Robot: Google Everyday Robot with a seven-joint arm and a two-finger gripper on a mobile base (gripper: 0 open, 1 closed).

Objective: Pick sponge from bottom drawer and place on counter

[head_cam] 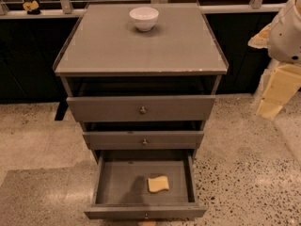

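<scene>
The pale-yellow sponge (158, 183) lies flat on the floor of the open bottom drawer (117, 182), right of centre and near its front. The drawer is pulled well out of the grey cabinet. The counter (141, 46) is the cabinet's flat grey top, with a chipped front edge. My gripper (276, 94) hangs at the far right of the view, beside the cabinet at about the height of the top drawer. It is well away from the sponge and holds nothing that I can see. The white arm (288, 29) rises above it.
A white bowl (144, 18) stands at the back middle of the counter. The top drawer (141, 108) and middle drawer (143, 139) sit slightly pulled out above the bottom one. Speckled floor surrounds the cabinet. A dark wall with a ledge runs behind.
</scene>
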